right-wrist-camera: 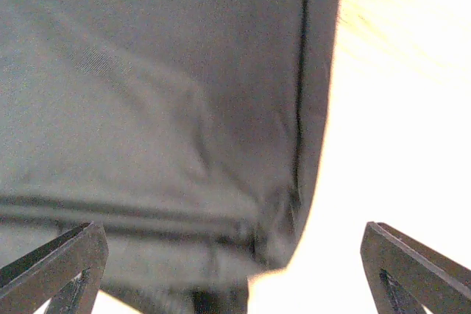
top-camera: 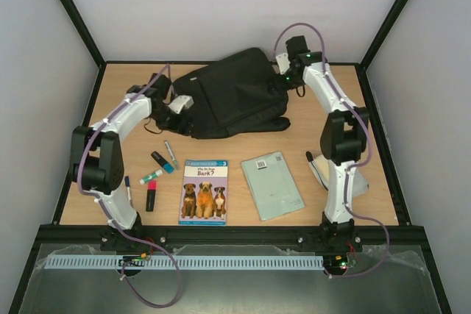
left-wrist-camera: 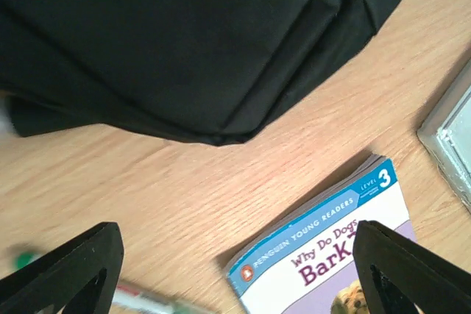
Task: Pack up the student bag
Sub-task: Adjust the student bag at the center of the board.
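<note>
Near row on the table (top-camera: 243,145): dog reader book (top-camera: 204,191), pale green notebook (top-camera: 272,185), scattered markers (top-camera: 158,167).
Tool, left gripper (left-wrist-camera: 237,259): jaws spread wide, holding nothing, over bare wood just beside the bag's left edge.
Tool, right gripper (right-wrist-camera: 232,255): jaws spread wide, nothing held, over the bag's far right corner; contact cannot be told.
Far middle: student bag (top-camera: 235,93), lying flat between both tools.

Top camera: above and behind my bases, looking down on the whole table (top-camera: 294,141). Left wrist camera: close, facing bag (left-wrist-camera: 184,42) edge and book (left-wrist-camera: 324,262) beyond my left gripper (left-wrist-camera: 235,229). Right wrist camera: even closer, bag filling the view beyond my right gripper (right-wrist-camera: 232,227). All three share the bag.
</note>
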Controlling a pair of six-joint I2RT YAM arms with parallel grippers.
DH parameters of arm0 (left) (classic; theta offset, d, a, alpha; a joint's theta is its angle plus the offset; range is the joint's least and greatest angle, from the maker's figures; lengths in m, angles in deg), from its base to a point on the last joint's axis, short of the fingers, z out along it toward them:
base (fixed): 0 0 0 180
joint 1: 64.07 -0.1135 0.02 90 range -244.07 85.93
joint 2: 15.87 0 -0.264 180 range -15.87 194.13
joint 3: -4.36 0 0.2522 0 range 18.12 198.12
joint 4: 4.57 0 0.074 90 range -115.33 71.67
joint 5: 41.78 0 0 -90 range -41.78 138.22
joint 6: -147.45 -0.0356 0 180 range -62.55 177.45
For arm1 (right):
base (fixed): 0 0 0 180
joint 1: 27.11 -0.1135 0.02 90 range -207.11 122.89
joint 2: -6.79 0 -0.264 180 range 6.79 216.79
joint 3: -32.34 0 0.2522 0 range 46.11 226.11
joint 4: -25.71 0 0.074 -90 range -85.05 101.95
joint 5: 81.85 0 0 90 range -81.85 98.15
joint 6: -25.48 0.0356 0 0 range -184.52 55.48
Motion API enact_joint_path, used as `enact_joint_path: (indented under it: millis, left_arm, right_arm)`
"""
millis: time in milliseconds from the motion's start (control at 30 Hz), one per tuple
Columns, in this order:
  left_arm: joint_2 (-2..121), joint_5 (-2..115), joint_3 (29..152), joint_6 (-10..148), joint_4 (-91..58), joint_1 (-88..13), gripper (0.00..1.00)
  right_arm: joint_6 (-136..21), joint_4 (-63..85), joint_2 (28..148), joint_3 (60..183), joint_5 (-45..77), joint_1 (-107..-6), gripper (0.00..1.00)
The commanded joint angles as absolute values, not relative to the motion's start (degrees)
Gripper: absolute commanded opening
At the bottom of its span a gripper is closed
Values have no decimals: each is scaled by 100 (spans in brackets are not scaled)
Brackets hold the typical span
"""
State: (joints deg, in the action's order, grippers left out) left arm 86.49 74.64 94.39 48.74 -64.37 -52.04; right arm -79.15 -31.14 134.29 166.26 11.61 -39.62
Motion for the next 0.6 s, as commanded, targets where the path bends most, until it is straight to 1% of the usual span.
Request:
enact_joint_path:
  millis: [0, 67, 167, 267, 367, 467, 567]
  left_arm:
    - [8274, 7254, 9840, 4375, -6597, -5546, 89]
    - [8520, 7233, 10168, 4404, -6483, -5645, 89]
    - [9189, 7246, 10976, 4469, -6696, -5744, 89]
    - [9966, 7039, 11842, 4716, -6833, -5848, 90]
    - [10725, 7053, 12862, 5005, -6909, -5986, 91]
    - [11362, 7093, 13465, 5264, -6878, -6051, 91]
    - [11672, 7101, 13550, 5073, -6820, -6012, 91]
  right_arm:
    - [-7809, -3225, 11987, 15556, 1395, -3857, 94]
    - [-7898, -3060, 11377, 14843, 1494, -3860, 94]
    - [-8266, -2603, 10544, 13597, 1599, -3862, 93]
    - [-8450, -2284, 9963, 12508, 1806, -3861, 89]
    - [-8504, -2302, 9754, 12064, 2231, -3865, 74]
    - [-8353, -2106, 9713, 11729, 2116, -3871, 58]
    - [-8276, -1942, 9767, 11517, 1984, -3869, 50]
